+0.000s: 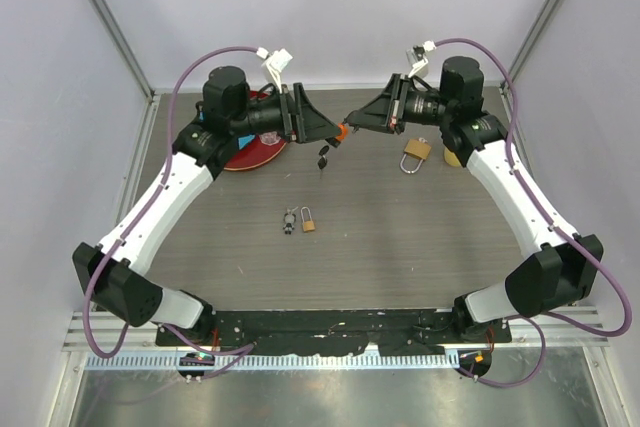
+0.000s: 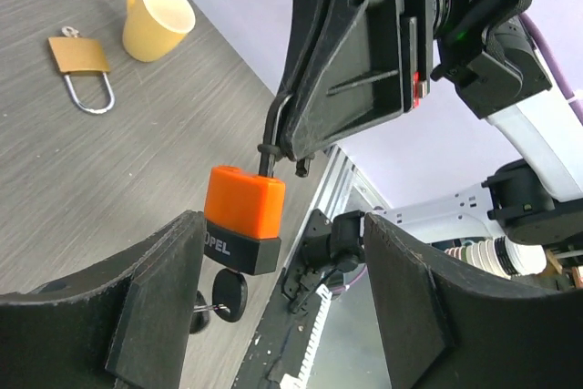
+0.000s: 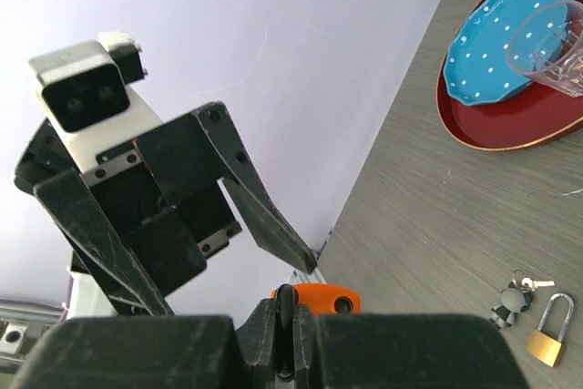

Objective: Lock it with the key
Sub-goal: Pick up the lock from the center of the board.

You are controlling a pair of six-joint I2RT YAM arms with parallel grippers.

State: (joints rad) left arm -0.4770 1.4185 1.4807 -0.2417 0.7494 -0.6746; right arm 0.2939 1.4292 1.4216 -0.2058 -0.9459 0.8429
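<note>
An orange and black padlock (image 1: 343, 131) hangs in the air between the two arms. My right gripper (image 1: 362, 119) is shut on its dark shackle (image 2: 270, 138). The right wrist view shows the shackle (image 3: 287, 309) pinched between the jaws and the orange top (image 3: 321, 301) with an empty hole. A black-headed key (image 2: 230, 295) sticks out under the lock body (image 2: 243, 216), and a second key hangs beside it. My left gripper (image 2: 282, 307) is open with the lock's lower end and the keys between its fingers (image 2: 155, 302), touching nothing.
A brass padlock (image 1: 415, 154) and a yellow cup (image 1: 452, 157) sit at the back right. A small brass padlock (image 1: 308, 220) and a key bunch (image 1: 290, 220) lie mid-table. A red tray (image 1: 255, 152) with a blue plate (image 3: 496, 43) and a clear cup (image 3: 556, 38) is at the back left.
</note>
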